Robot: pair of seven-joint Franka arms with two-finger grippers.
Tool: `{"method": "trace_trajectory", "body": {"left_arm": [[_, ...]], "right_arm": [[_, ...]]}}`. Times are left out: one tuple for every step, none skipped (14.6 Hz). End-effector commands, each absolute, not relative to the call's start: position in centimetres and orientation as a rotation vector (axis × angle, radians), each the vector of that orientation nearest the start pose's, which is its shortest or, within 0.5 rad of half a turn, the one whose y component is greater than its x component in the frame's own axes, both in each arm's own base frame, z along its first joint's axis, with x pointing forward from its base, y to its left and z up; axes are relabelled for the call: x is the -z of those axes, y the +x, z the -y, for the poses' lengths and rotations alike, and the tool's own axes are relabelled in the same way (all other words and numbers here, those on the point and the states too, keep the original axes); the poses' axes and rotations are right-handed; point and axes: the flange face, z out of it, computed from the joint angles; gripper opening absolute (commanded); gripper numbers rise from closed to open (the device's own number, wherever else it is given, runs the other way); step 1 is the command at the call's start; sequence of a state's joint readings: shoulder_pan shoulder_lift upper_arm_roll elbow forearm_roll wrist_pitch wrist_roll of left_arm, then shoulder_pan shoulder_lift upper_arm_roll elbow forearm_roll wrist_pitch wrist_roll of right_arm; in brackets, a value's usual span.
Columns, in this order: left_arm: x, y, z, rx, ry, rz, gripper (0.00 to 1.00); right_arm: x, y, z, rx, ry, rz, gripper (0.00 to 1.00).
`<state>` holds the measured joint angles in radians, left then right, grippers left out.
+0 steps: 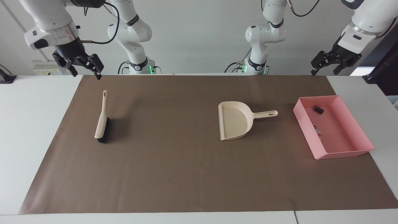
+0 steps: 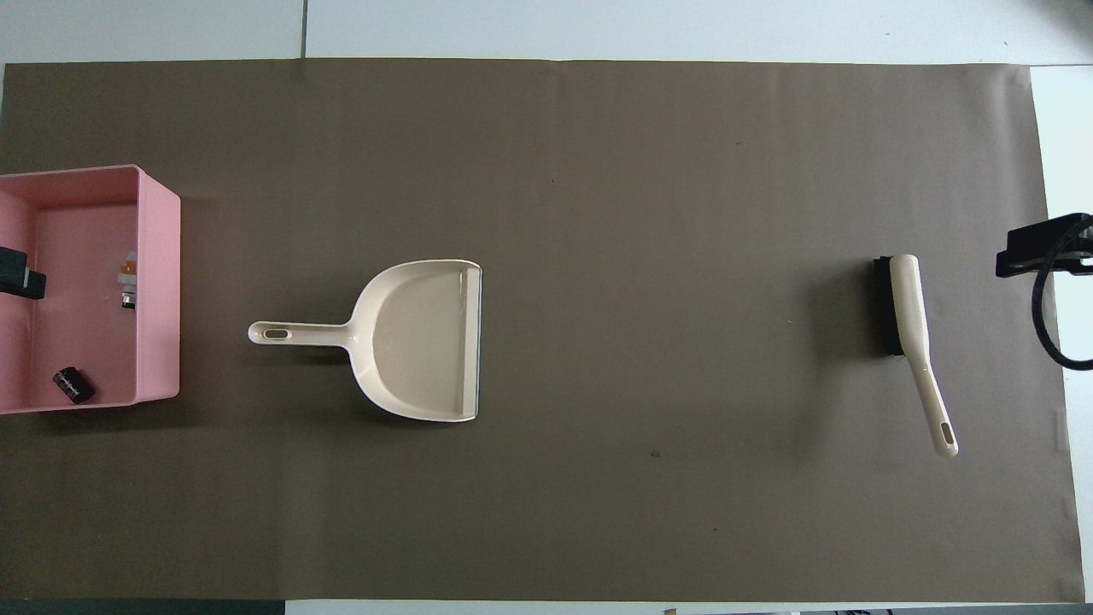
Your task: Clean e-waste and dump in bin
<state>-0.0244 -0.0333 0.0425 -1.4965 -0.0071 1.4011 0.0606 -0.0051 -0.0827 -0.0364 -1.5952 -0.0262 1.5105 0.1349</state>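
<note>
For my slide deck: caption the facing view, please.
E-waste lies in the pink bin; dustpan and brush rest on the mat.

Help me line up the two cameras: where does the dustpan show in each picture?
Facing view: the dustpan lies right of centre on the brown mat, handle pointing to the pink bin.
Overhead view: the dustpan lies left of centre, handle again pointing to the bin.
Shared landmark: the bin, at the left arm's end of the table, right edge in the facing view, left edge in the overhead one.
</note>
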Motion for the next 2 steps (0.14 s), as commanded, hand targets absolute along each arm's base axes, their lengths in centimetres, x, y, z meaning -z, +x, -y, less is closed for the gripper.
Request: {"method": "trace_trajectory", "body": {"left_arm": [[-66.05, 52.47, -1.13, -0.091, -3.168, -0.044, 0.98], [-66.06, 52.42, -1.13, -0.091, -3.168, -0.044, 0.98]], "right_arm": [[-65.52, 51.74, 2.62, -0.011, -3.152, -0.259, 0.99], [-65.52, 51.74, 2.62, -0.011, -3.152, -0.259, 0.99]]}}
